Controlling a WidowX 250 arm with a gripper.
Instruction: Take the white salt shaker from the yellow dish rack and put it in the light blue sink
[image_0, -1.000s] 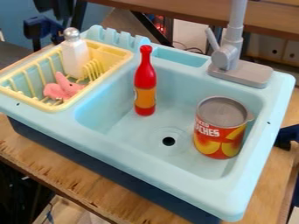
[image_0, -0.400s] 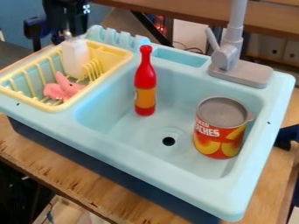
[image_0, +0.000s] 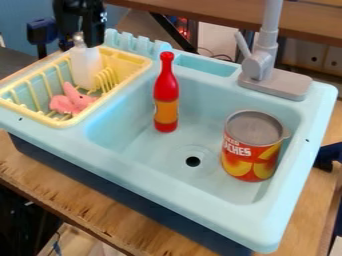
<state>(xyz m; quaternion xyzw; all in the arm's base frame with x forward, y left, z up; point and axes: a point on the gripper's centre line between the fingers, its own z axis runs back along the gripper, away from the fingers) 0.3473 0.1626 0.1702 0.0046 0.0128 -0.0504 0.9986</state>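
Hand (image_0: 81, 40) has entered at upper left, fingers spread either side of the silver top of the white shaker (image_0: 87, 69). Shaker stands in the yellow rack (image_0: 143, 62), near a pink toy (image_0: 65, 104).

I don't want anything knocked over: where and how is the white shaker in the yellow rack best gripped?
Best from above, I'd say, with the end effector closing on opposite sides of the white shaker, just below its silvery cap. It stands upright, its top above the yellow rack, while the pink toy sits near its base.
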